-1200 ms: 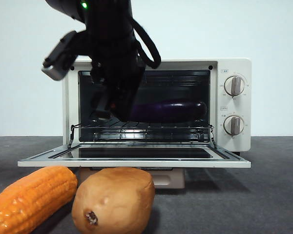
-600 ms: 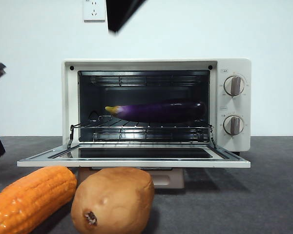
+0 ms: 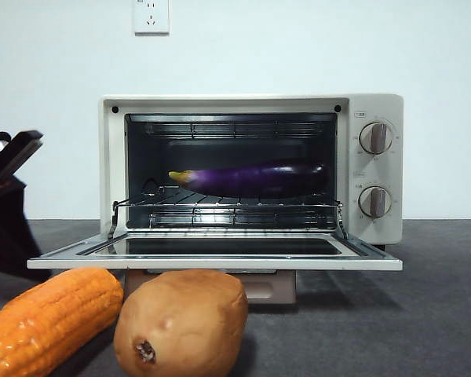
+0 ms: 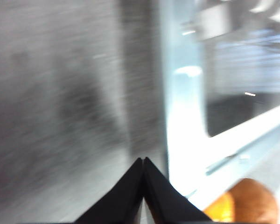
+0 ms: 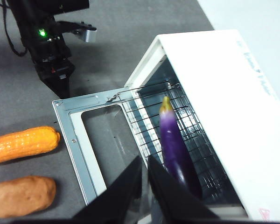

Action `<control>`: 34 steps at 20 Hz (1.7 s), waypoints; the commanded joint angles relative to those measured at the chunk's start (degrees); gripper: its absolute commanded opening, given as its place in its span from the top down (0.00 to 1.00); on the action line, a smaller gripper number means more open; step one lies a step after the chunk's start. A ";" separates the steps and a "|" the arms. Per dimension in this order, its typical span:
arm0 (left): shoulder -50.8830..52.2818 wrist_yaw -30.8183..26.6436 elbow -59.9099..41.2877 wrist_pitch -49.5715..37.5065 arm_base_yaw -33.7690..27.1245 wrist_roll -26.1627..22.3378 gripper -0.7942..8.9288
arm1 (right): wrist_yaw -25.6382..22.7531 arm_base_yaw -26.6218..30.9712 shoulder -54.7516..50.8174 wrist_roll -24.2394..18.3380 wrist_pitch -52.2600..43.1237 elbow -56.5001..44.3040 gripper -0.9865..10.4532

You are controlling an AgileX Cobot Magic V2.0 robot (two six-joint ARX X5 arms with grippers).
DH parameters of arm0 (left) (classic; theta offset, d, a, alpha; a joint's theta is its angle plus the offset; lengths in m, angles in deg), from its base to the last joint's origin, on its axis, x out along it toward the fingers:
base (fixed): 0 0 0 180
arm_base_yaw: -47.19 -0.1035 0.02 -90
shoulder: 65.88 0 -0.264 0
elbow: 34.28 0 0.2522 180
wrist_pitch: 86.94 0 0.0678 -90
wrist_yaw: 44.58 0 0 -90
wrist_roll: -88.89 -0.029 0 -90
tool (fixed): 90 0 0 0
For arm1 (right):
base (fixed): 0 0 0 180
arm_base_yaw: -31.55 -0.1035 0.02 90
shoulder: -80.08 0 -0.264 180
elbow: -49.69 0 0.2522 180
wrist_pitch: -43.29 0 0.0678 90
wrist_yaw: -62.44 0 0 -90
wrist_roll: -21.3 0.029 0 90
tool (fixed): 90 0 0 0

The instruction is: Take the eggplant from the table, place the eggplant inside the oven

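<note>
Left pincer [image 3: 12, 157]: at the far left edge of your front view, a dark shape beside the oven's open door. In its own wrist view the two jaws meet tip to tip, holding nothing; that picture is badly blurred.
Corn cob [image 3: 47, 318]: lower left of your front view, lying on the counter [image 3: 424, 314], cut off by the frame edge, touching or just beside the potato.
Potato [image 3: 180, 322]: bottom centre, in front of the door, hiding part of the oven's base from you.
Oven [image 3: 251, 177]: centre of the frame, door [image 3: 216, 255] folded down flat and open, two knobs [image 3: 375, 169] on the right.
Eggplant [image 3: 251, 178]: inside the oven, lying on the wire rack [image 3: 228, 208]. Its long axis runs side to side across the cavity; the pale tapered tip points to frame left, the thick end to the right. Nothing grips it.
Right pincer [image 5: 143, 161]: you see it only in its wrist view, above the open door, jaws nearly together with a slim gap, empty. Its jaws leave the eggplant's near end mostly uncovered there.
Wall socket [image 3: 151, 16]: upper left, cut off by the top edge.
</note>
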State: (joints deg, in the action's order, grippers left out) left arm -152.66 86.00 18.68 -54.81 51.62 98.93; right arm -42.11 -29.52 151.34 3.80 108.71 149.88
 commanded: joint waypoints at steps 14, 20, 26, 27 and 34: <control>-4.44 12.26 1.70 -3.48 -0.33 -0.33 0.91 | -0.07 -0.66 -5.38 2.08 3.78 1.33 0.91; -4.44 17.55 1.88 -5.25 -1.42 -0.28 0.91 | -0.04 -0.66 -6.14 3.74 6.82 1.33 0.91; -4.44 22.49 4.42 -5.20 -1.95 0.15 0.91 | 0.15 -0.66 -6.25 6.23 11.41 1.33 0.91; -4.44 23.23 5.25 -5.14 -1.95 0.17 0.91 | 0.24 -0.66 -6.25 6.71 12.26 1.33 0.91; -4.44 23.93 13.27 -5.09 -1.99 2.93 0.91 | 3.76 -0.66 -6.25 9.68 16.48 0.66 0.91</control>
State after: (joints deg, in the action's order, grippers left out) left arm -156.33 108.97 29.98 -59.09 49.34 100.66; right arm -38.87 -29.52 144.81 11.65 125.45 149.88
